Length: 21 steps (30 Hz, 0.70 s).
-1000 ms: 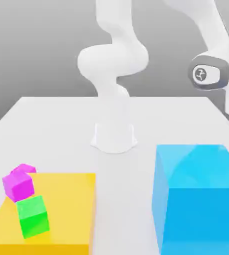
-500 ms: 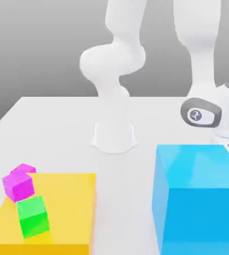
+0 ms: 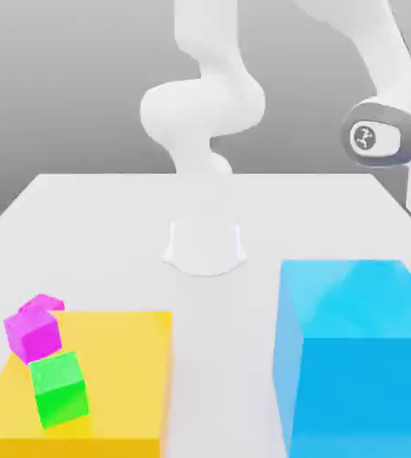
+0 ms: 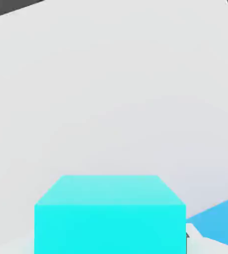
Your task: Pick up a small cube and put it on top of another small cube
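Magenta cube [image 3: 33, 332] at far left of exterior view, perched on corner of yellow slab [image 3: 119, 367]; green cube [image 3: 60, 388] just below, on slab. Neither has anything stacked on top (placing not done). Arm base [image 3: 205, 246] mid-table. Big blue cube [image 3: 356, 353] toward exterior view's right, wrist [image 3: 383, 136] above and behind it. Gripper [image 4: 111, 245] closed down tight on small cube [image 4: 111, 213], light cyan, close under hand camera, table [image 4: 111, 89] beyond. Pick looks complete; left: carry across to a small cube, set on top, release.
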Available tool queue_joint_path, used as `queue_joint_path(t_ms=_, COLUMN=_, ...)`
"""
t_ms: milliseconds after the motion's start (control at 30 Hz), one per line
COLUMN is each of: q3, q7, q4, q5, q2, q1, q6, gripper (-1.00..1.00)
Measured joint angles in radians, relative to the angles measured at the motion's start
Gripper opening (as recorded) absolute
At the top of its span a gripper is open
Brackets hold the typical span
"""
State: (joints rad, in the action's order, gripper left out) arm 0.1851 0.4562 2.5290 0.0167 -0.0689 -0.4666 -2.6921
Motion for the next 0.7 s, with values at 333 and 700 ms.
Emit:
queue_joint_path(t_ms=333, q3=-0.244, q7=0.070, q4=0.048, q5=0.060, q2=-0.101, q1=0.281, q6=0.043, gripper=-1.00)
queue_joint_path(t_ms=700, q3=-0.591, q7=0.091, q4=0.239, q5=0.161, q2=-0.128, q1=0.691, q6=0.048, gripper=-1.00)
